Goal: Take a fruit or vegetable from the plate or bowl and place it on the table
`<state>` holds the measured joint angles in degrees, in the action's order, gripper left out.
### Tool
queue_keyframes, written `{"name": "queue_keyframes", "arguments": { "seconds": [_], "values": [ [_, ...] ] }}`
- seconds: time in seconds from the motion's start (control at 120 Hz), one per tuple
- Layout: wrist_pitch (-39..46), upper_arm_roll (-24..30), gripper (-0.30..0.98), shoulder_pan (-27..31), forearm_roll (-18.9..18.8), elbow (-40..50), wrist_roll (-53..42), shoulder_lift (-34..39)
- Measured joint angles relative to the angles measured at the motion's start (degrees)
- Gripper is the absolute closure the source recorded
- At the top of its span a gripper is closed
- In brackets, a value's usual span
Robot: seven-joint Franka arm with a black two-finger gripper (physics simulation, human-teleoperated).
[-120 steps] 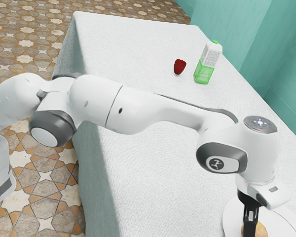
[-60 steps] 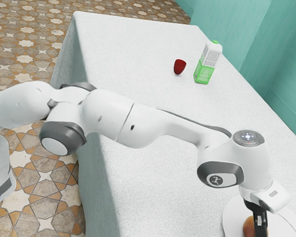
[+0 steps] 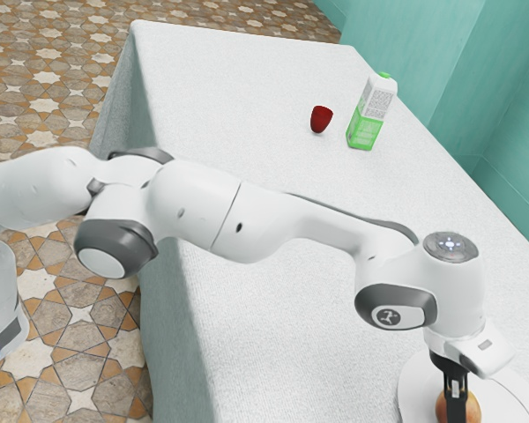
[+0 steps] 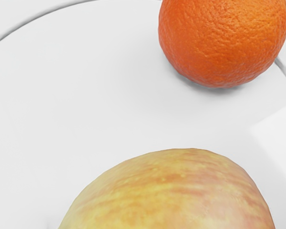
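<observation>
While reaching in from the exterior view's left, have the arm bent down at its far end, with the black pincer low over the white plate. Cannot tell how wide open or how nearly closed, nor whether gripping the apple or merely standing at it. Find that apple on the plate, yellow and blushed with red, partly behind the pincer in the exterior view and large at the wrist view's lower edge. See an orange on the same plate, near the apple but apart from it, close to the rim. Farther along the white-covered desk, well apart from the plate, see a white and green carton, upright, green-capped, with a dark red object near it, tapering downward, hard to name. Beyond the desk, notice teal walls and a star-patterned tile floor.
</observation>
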<state>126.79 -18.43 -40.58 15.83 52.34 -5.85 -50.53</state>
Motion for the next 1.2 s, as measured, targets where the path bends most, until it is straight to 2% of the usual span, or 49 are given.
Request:
{"name": "queue_keyframes", "arguments": {
  "seconds": [0.217, 0.533, 0.583, 0.675, 0.75, 0.908, 1.017, 1.2],
  "values": [
    [0.7, 0.1, 0.16, 0.2, -0.1, 0.0, 0.1, -0.2],
    [-2.1, -1.5, 0.19, 0.3, -0.6, -1.3, 0.4, 0.2],
    [-3.8, -2.2, 0.2, 1.3, -0.9, -1.8, 0.4, 1.4],
    [-8.1, -7.3, 0.2, 2.7, -1.1, -2.1, 0.5, 4.4],
    [-10.3, -8.5, 0.2, 7.8, -1.0, -2.1, 0.5, 5.2],
    [-5.4, -1.4, 0.22, 21.0, -1.0, -2.1, 0.4, 4.4],
    [0.5, 0.6, 0.23, 23.4, -1.1, -2.3, 0.5, 3.5],
    [12.6, 9.4, 0.22, 28.6, -1.3, -3.2, 0.5, -3.4]
  ]
}}
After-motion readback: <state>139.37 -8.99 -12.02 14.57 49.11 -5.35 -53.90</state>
